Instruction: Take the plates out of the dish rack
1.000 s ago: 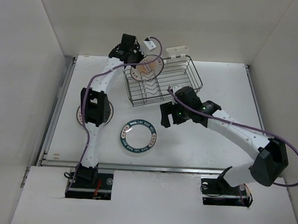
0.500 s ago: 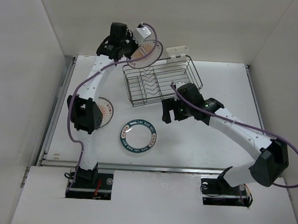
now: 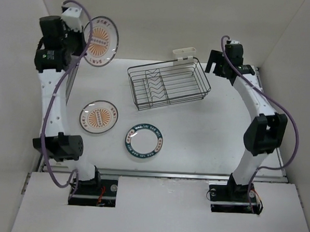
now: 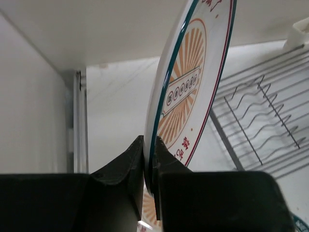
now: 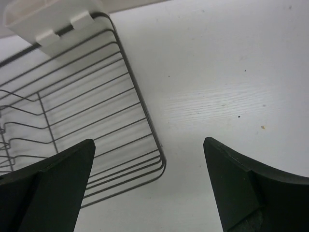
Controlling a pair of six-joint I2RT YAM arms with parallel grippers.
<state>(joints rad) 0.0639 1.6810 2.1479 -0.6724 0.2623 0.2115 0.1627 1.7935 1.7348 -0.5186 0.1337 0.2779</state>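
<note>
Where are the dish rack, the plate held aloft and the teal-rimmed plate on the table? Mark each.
dish rack (image 3: 172,91): top external view, on its wire floor.
held plate (image 3: 100,34): top external view, on its orange sunburst centre.
teal-rimmed plate (image 3: 144,142): top external view, on its white middle.

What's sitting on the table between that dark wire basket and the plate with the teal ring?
Nothing. In the top view, the white table between the dark wire dish rack and the round teal-rimmed white plate is bare.
</note>
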